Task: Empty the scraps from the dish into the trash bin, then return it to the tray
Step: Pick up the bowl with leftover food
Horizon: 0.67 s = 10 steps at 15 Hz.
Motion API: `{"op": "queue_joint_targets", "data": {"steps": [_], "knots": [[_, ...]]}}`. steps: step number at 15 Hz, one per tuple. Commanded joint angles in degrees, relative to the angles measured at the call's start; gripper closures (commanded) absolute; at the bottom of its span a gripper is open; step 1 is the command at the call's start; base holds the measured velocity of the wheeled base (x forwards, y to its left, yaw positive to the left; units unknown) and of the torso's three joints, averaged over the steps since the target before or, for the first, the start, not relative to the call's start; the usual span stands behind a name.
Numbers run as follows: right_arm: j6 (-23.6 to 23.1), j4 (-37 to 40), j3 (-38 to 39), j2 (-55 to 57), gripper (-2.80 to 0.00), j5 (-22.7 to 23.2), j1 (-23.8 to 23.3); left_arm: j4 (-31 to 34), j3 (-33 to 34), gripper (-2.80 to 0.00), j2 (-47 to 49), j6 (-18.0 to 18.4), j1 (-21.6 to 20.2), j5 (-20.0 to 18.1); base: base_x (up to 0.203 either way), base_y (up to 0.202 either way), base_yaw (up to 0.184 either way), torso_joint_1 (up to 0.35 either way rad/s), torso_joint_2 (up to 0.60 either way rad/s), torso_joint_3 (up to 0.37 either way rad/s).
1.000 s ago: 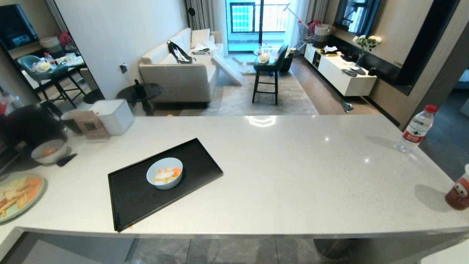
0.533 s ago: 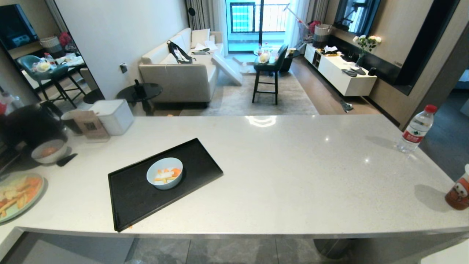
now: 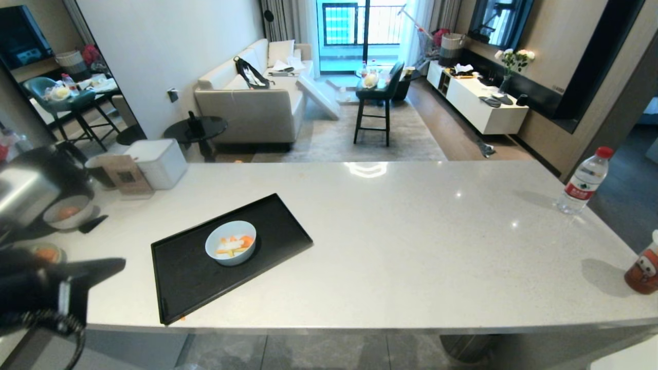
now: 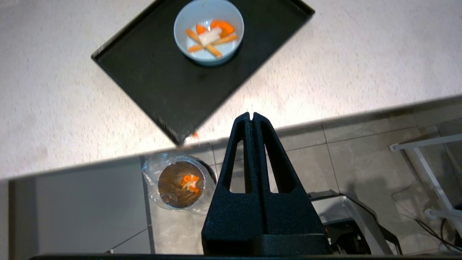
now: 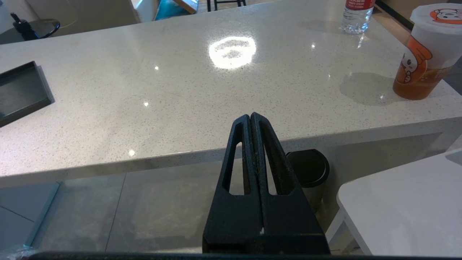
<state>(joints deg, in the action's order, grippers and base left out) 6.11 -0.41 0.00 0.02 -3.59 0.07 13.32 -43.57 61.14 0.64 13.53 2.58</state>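
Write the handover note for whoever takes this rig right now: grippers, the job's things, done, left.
Left gripper: fingers shut, empty, raised beside the tray's near end.
Right gripper: fingers shut, empty, parked low in front of the counter.
Dish sits on the tray, scraps inside.
Trash bin stands on the floor below the counter edge, near the tray's corner, with some food in it.
Done: nothing.
Left: grasp dish, tip scraps into bin, return dish to tray.

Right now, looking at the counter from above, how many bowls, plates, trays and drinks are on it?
Bowls: 2, dish, greyish bowl
Plates: 1, plate, mostly hidden
Trays: 1, tray
Drinks: 2, bottle, cup
Total: 6
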Motion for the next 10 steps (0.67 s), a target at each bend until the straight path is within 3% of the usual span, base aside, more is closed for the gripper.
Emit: {"op": "queue_joint_targets", "data": {"steps": [1,5,8,9,10], "knots": [[0.04,-0.02,0.00,-0.02,0.00,-0.02,0.01,4.18,-13.68,0.00,18.51,-0.04,-0.96,0.51,0.000,0.000,0.000,0.000,0.00,0.000],[0.04,-0.02,0.00,-0.02,0.00,-0.02,0.01,11.28,-25.74,0.00,31.04,-0.85,-6.31,3.25,0.000,0.000,0.000,0.000,0.00,0.000],[0.04,-0.02,0.00,-0.02,0.00,-0.02,0.01,11.94,-28.34,0.00,38.98,-3.39,-6.18,4.65,0.000,0.000,0.000,0.000,0.00,0.000],[0.04,-0.02,0.00,-0.02,0.00,-0.02,0.01,11.76,-29.02,-2.80,41.65,-4.69,-5.99,5.82,0.000,0.000,0.000,0.000,0.00,0.000],[0.04,-0.02,0.00,-0.02,0.00,-0.02,0.01,11.53,-30.30,-2.80,44.35,-5.79,-5.77,6.99,0.000,0.000,0.000,0.000,0.00,0.000]]}}
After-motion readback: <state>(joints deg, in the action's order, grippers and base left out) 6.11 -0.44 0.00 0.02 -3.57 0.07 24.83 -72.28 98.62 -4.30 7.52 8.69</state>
